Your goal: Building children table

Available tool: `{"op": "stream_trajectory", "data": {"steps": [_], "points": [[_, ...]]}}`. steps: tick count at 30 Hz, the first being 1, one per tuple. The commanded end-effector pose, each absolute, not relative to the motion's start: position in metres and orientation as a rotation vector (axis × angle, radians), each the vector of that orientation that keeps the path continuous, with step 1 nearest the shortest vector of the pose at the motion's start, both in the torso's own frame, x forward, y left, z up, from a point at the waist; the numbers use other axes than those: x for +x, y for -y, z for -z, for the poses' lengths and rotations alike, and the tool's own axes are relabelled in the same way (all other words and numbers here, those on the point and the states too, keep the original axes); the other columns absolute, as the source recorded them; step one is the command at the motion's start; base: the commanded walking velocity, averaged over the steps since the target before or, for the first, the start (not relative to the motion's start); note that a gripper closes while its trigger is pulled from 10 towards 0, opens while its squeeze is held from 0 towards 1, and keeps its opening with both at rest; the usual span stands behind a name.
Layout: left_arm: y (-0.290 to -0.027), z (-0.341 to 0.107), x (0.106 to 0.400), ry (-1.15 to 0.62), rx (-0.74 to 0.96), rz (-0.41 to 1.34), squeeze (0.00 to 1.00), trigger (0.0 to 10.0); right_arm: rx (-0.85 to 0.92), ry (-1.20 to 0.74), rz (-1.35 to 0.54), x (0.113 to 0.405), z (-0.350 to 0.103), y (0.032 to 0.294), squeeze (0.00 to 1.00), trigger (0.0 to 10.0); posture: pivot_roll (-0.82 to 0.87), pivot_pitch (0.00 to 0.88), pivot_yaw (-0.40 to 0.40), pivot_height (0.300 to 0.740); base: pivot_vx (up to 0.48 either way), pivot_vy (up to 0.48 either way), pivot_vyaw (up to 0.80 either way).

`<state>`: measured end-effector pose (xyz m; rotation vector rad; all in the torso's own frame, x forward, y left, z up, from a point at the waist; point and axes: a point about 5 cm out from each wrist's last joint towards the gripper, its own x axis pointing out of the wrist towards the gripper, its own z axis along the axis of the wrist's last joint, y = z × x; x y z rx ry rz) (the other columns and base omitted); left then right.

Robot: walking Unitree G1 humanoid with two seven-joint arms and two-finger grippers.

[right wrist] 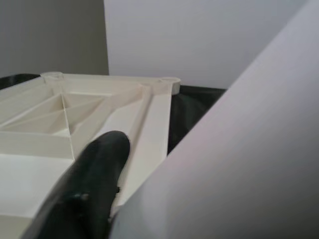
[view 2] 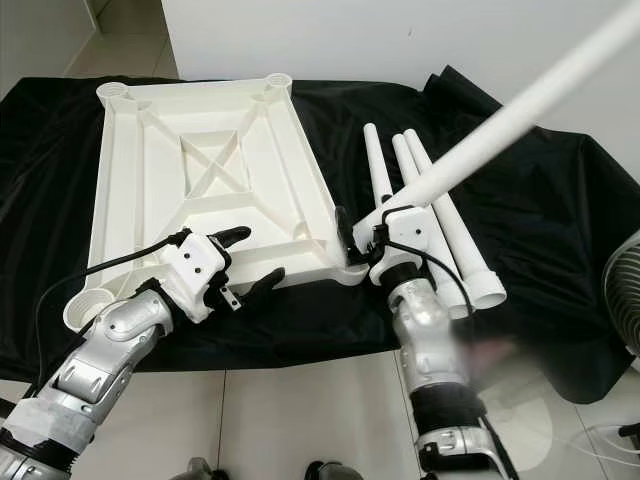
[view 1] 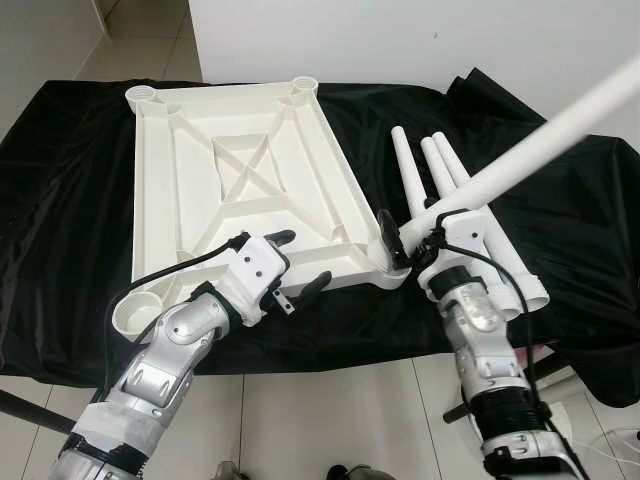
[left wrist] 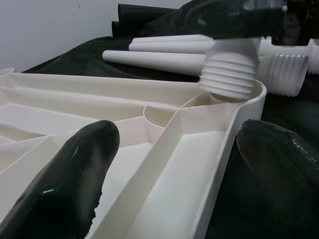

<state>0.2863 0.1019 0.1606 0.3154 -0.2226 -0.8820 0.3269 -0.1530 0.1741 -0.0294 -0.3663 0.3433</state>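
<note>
A white plastic tabletop (view 1: 330, 160) lies upside down on the black cloth, ribs facing up. My left gripper (view 1: 303, 259) is open and straddles its near rim (left wrist: 219, 144), one finger (left wrist: 75, 169) inside and the other (left wrist: 279, 164) outside. My right gripper (view 1: 405, 238) is shut on a long white leg (view 1: 540, 150) that slants up to the right. The leg's threaded end (left wrist: 227, 74) sits tilted at the near right corner socket (left wrist: 249, 97). In the right wrist view one black finger (right wrist: 94, 174) lies beside the leg (right wrist: 249, 149).
Three loose white legs (view 1: 408, 170) lie side by side on the cloth (view 1: 70, 180) right of the tabletop. Open round sockets mark the other corners, one at the near left (view 1: 135, 315). A white wall stands behind, tiled floor lies in front, and a fan (view 2: 625, 290) stands at the right.
</note>
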Motion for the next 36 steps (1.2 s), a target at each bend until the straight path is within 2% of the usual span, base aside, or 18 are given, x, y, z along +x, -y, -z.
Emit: {"op": "stream_trajectory", "data": {"steps": [1,14,15,24,36], "points": [[-0.098,-0.158,0.284,0.21,0.333,0.964,0.0,10.0,-0.026,0.376,-0.37,0.329,-0.18,0.156,0.0,0.0,0.03,0.083,-0.032,0.74,0.0,0.0,0.0],[-0.1,-0.16,0.286,0.209,0.334,0.95,0.0,10.0,-0.058,0.333,-0.471,0.335,-0.18,0.161,0.0,0.0,0.04,0.093,-0.03,0.74,0.0,0.0,0.0],[-0.101,-0.16,0.287,0.21,0.334,0.948,0.0,10.0,-0.066,0.324,-0.472,0.335,-0.179,0.161,0.0,10.0,0.04,0.093,-0.03,0.74,0.0,0.0,0.0],[-0.101,-0.161,0.288,0.212,0.336,0.947,0.0,10.0,-0.103,0.341,-0.499,0.332,-0.177,0.156,0.0,10.0,0.04,0.095,-0.029,0.74,0.0,0.0,0.0],[-0.101,-0.161,0.288,0.211,0.334,0.947,0.0,10.0,0.009,0.35,-0.5,0.326,-0.16,0.14,0.0,10.0,0.04,0.098,-0.021,0.74,0.0,0.0,0.0]]}}
